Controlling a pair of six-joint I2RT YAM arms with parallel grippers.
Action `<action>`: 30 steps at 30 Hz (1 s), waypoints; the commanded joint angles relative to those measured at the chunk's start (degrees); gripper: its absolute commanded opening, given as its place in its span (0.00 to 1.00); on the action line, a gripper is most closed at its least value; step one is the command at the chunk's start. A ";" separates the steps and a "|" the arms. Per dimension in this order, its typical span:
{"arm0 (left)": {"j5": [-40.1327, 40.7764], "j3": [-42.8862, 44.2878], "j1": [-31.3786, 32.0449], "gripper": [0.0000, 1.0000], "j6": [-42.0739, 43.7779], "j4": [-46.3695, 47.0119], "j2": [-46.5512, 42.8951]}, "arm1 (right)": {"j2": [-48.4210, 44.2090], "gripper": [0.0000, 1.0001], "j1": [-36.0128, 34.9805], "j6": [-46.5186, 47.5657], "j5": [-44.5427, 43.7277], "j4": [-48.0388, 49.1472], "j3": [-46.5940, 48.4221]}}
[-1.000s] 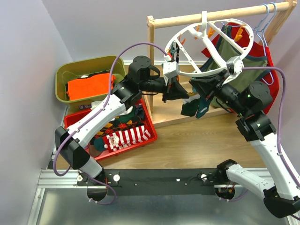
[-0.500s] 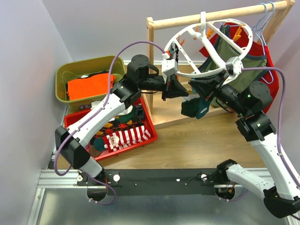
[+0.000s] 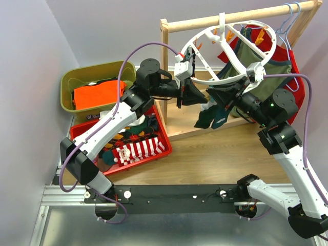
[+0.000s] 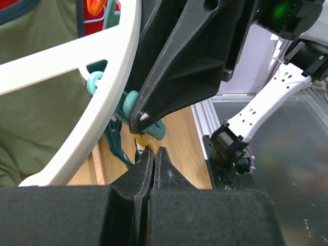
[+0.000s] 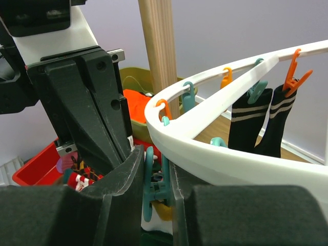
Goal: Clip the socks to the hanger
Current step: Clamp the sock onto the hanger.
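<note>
Two black striped socks (image 5: pixel 245 128) on round white plastic hanger (image 5: pixel 225 164); third, dark green sock (image 3: pixel 210 117), pinched in left gripper (image 4: pixel 154 154), teal clip (image 5: pixel 149 177) squeezed in right gripper (image 5: pixel 154 159).

The wooden table (image 3: pixel 215 159) carries a red tray (image 3: pixel 163 134), an olive bin (image 3: pixel 67 95) and a wooden rack (image 3: pixel 190 128).

A wooden rack (image 3: pixel 165 77) stood at the back, an olive shirt (image 3: pixel 266 56) and a red shirt (image 3: pixel 300 97) hanging from its rail on light-blue hangers (image 3: pixel 292 18). Left of it sat an olive bin (image 3: pixel 69 84) holding an orange garment (image 3: pixel 97 94), a red tray (image 3: pixel 163 134) just in front.
</note>
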State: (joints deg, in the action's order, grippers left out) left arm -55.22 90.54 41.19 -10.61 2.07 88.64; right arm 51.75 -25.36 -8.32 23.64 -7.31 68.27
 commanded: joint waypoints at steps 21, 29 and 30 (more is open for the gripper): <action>8.71 -3.79 -0.23 0.43 -0.47 -0.04 -5.22 | -2.70 0.83 -0.74 2.07 2.21 -10.53 2.83; 26.55 -15.03 -0.23 0.66 0.68 0.13 -16.82 | -4.90 0.84 -0.74 4.36 -6.75 -16.68 5.56; 28.66 -16.35 -0.23 0.68 0.68 0.39 -19.10 | -5.34 0.84 -0.74 4.62 -7.98 -17.03 5.47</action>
State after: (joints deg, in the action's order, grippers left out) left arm -40.53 79.11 40.97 -11.03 1.69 76.95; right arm 48.60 -25.56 -5.67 22.59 -19.81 71.94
